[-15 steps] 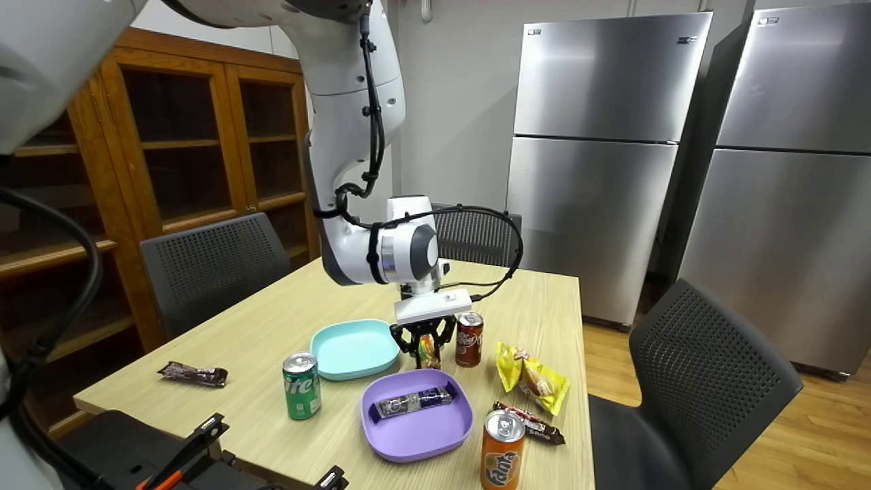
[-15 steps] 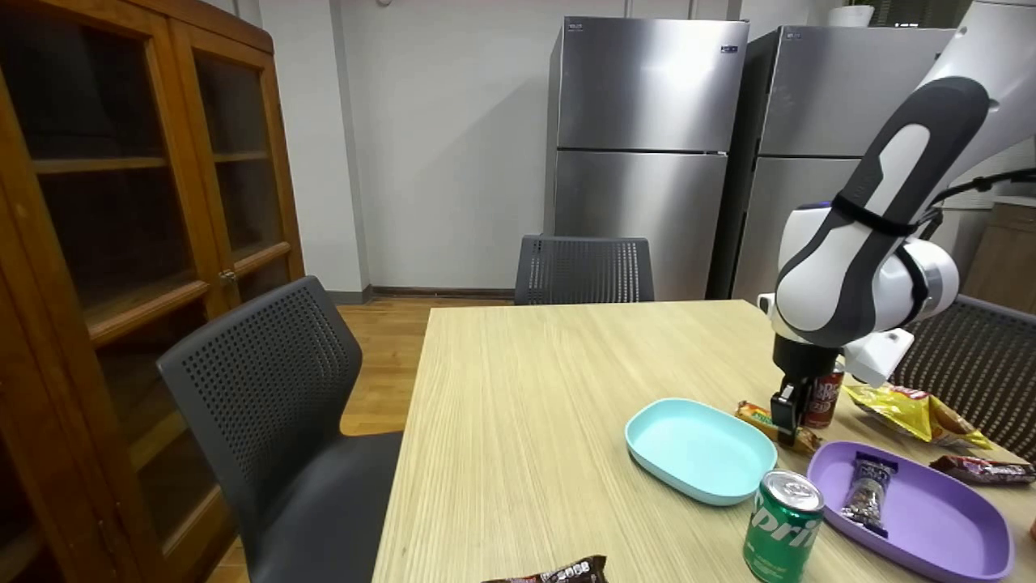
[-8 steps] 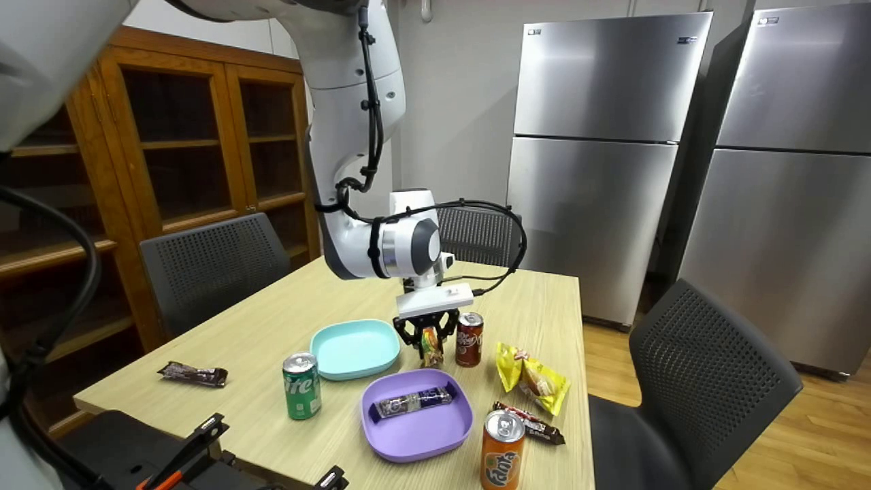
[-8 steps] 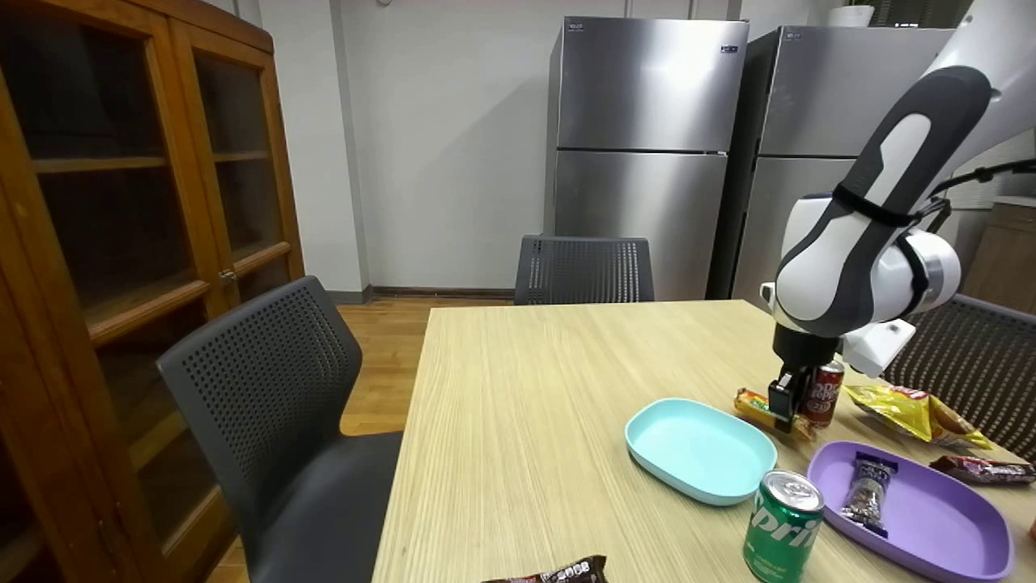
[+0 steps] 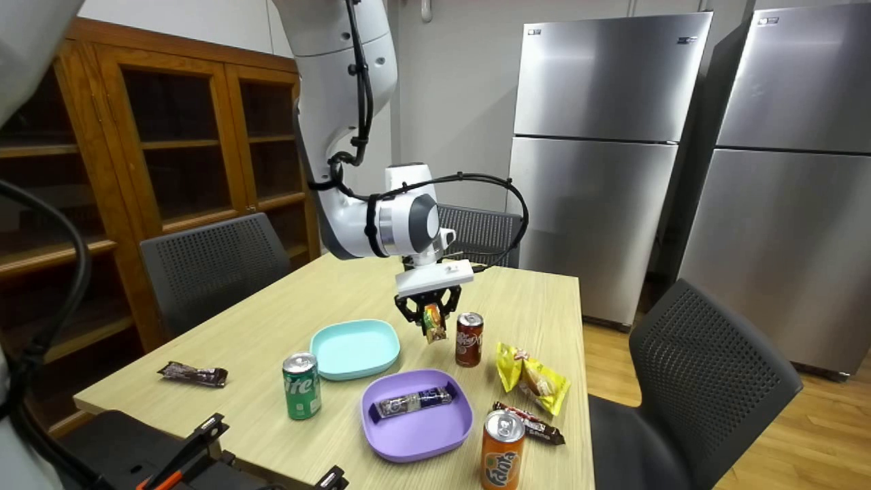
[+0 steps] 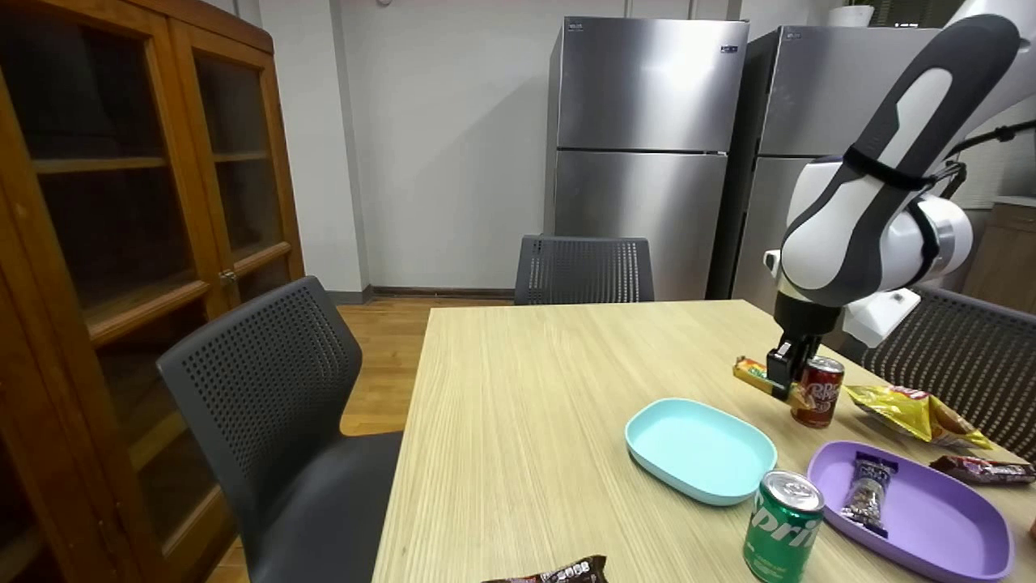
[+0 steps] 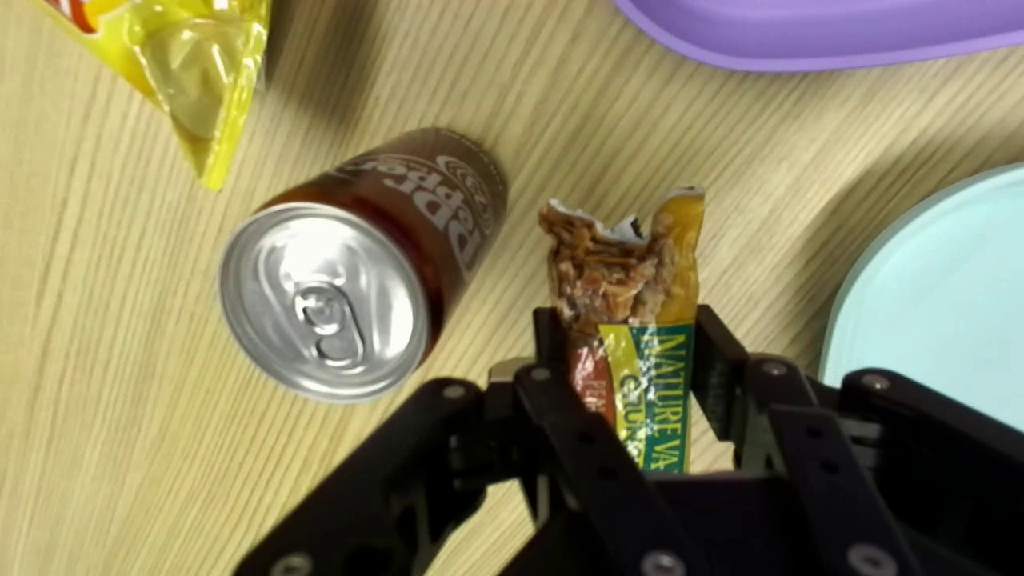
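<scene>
My gripper (image 7: 628,344) is closed around a granola bar (image 7: 636,384) in a green, yellow and red-brown wrapper; both fingers press on its long sides. In both exterior views the bar (image 5: 434,323) hangs above the wooden table, and its orange end (image 6: 753,374) sticks out past the gripper (image 6: 783,380). Beside it stands a Dr Pepper can (image 7: 360,264), upright and apart from the fingers. A turquoise tray (image 7: 944,296) lies on the other side. The rim of a purple tray (image 7: 768,60) shows at the top of the wrist view. The bar's lower part is hidden behind the gripper.
The purple tray (image 5: 388,446) holds a dark wrapped bar (image 5: 413,403). Around it are a Sprite can (image 5: 301,386), a Fanta can (image 5: 502,452), a yellow snack bag (image 5: 534,378) and a brown bar (image 5: 537,427). Another brown bar (image 5: 192,374) lies farther off. Chairs surround the table.
My gripper has risen from the table with the granola bar between its fingers, lifting the bar off the surface. The cans, trays and other snacks have stayed in place.
</scene>
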Controlling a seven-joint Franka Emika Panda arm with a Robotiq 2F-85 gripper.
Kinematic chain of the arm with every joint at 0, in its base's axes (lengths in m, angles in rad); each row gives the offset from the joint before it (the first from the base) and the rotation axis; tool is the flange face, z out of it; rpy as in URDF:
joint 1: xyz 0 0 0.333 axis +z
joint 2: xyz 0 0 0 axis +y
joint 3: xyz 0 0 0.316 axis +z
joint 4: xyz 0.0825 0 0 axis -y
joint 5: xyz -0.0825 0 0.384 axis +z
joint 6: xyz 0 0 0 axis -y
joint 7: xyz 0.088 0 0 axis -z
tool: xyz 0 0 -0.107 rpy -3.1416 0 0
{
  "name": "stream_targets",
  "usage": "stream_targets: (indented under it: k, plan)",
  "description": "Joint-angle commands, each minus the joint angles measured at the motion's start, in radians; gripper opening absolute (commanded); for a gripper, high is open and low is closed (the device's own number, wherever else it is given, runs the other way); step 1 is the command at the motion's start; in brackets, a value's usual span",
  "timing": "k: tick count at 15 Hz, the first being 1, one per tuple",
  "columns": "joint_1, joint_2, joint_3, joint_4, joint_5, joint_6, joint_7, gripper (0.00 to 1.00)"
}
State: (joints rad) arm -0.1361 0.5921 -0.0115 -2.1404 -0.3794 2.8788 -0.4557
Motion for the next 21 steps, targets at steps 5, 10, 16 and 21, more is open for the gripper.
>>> stream_targets:
  k: [5, 10, 16, 21]
  plan:
    - [0.078, -0.122, -0.049, -0.167, 0.063, 0.046, 0.220, 0.16]
    - [0.171, -0.168, -0.112, -0.277, 0.118, 0.119, 0.405, 0.16]
    - [0.261, -0.223, -0.222, -0.418, 0.194, 0.190, 0.571, 0.16]
    - [0.268, -0.258, -0.272, -0.516, 0.277, 0.213, 0.618, 0.16]
